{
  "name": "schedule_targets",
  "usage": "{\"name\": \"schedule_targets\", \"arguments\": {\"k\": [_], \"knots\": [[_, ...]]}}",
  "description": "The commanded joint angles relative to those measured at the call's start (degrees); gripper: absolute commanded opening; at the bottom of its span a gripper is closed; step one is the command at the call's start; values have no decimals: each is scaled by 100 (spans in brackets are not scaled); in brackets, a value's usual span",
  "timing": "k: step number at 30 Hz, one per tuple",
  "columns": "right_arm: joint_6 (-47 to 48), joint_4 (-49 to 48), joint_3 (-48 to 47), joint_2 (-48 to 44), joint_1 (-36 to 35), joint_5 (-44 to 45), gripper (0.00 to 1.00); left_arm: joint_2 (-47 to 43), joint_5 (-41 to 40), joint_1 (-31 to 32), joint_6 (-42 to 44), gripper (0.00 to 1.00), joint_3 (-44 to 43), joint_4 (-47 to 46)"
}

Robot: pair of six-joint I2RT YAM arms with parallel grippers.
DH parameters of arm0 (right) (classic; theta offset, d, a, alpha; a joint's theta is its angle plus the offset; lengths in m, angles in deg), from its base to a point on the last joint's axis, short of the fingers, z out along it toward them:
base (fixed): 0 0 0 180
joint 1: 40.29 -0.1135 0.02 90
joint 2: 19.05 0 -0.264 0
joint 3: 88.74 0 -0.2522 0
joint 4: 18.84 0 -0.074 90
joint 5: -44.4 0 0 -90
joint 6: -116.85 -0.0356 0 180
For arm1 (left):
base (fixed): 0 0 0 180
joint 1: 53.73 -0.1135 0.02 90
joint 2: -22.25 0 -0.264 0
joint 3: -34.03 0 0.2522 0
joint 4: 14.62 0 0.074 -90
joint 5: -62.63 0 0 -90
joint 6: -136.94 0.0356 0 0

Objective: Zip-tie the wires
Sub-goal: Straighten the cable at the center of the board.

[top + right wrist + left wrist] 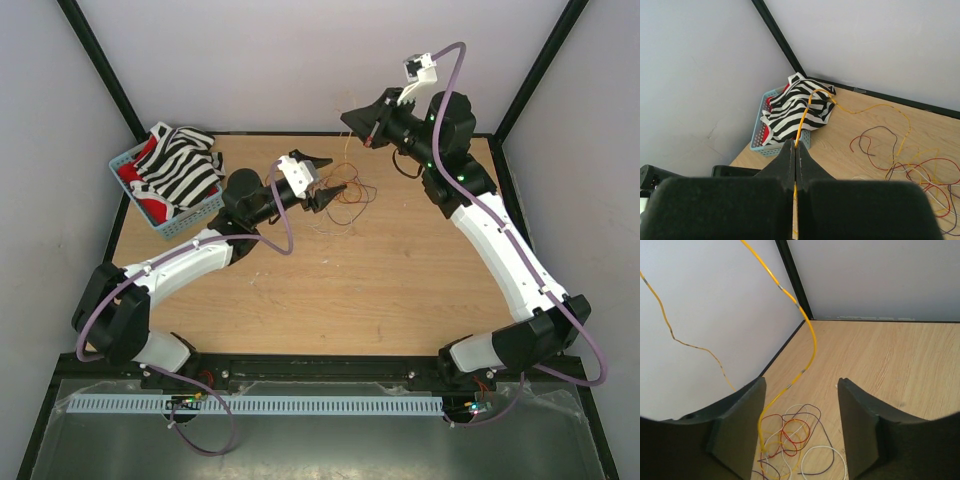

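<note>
a: start close in. what is the left claw doing?

b: the left gripper [801, 385] reaches in from 7 o'clock to just past the middle of the table [400, 300]. its jaws stand well apart with nothing pinched. bare wood and loops of wire show in the gap.

a: so where are the wires?

b: the wires [348, 195] lie in a loose tangle on the wood, about 12 o'clock from the table's middle and just beyond the left fingertips. red, dark and pale white loops lie flat. one yellow wire [814, 346] climbs out of the heap close by the left gripper's left finger, then curves up and away.

a: does it go to the other arm?

b: yes. the right gripper [795, 150] sits further back, near 1 o'clock and raised off the wood. its jaws are pressed together on that yellow wire, which comes out at the tips. from there it arcs over towards the tangle.

a: anything beyond that?

b: a pale blue basket [190, 218] stands at 10 o'clock by the left wall. a black-and-white striped cloth [185, 165] is heaped in it, with some red fabric beneath. it is well apart from the wires.
</note>
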Motion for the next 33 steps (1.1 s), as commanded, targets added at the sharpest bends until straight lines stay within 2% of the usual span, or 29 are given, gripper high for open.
{"name": "schedule_targets", "arguments": {"k": [1, 7, 10, 15, 21, 23, 25, 28, 30, 33], "knots": [[-143, -278, 49, 0, -12, -139, 0, -86, 28, -52, -30, 68, -25, -175], [-167, -286, 75, 9, -10, -194, 0, -57, 30, -45, -20, 72, -82, -180], [-187, -322, 101, 16, -13, -213, 0, -26, 81, -43, -17, 65, -96, -176], [-160, -331, 128, 36, -16, -171, 0, -19, 141, -43, -16, 44, -66, -175], [-97, -323, 165, 43, -9, -111, 0, -75, 98, -43, 17, 2, 35, -162], [-29, -303, 181, 31, -11, -45, 0, -128, -35, -56, -26, 0, 125, -116], [49, -273, 215, 5, -11, 31, 8, -228, -233, -105, -243, 0, 206, 58], [242, -196, 304, -20, -10, 172, 31, -529, -689, -354, -826, 0, 242, 576], [410, -111, 363, -42, -15, 310, 45, -814, -765, -671, -1364, 0, 274, 956], [500, -75, 482, -79, -11, 415, 59, -1331, -662, -1324, -2124, 0, 411, 1264]]}}
